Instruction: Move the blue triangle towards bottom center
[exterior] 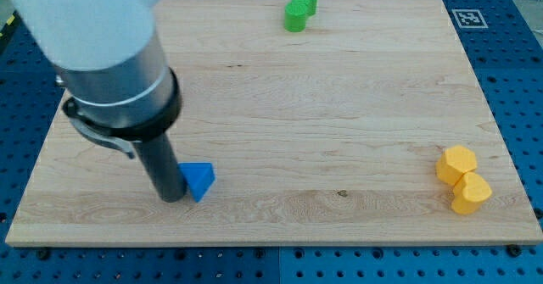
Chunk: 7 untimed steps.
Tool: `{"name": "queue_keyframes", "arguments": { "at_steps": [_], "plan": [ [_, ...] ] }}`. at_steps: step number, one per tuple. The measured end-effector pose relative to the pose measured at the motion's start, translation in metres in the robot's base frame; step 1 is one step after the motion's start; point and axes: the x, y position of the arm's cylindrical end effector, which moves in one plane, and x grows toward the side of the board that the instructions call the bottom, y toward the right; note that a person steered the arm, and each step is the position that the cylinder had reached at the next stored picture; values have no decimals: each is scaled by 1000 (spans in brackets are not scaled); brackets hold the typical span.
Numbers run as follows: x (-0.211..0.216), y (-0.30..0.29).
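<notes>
The blue triangle lies on the wooden board at the view's lower left. My tip stands right against the triangle's left side, touching it or nearly so. The thick dark rod and the arm's white and grey body rise from it toward the view's upper left and hide that part of the board.
Two green blocks, one star-shaped and one round, sit together at the view's top centre. Two yellow blocks, one hexagonal, sit touching at the view's lower right. A blue perforated table surrounds the board; a marker tag lies at the upper right.
</notes>
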Motion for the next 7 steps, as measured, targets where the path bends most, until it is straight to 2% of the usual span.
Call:
{"name": "queue_keyframes", "arguments": {
  "at_steps": [2, 4, 5, 6, 7],
  "plan": [
    [-6, 59],
    [-20, 31],
    [-49, 28],
    [-75, 56],
    [-67, 76]
  ]
}}
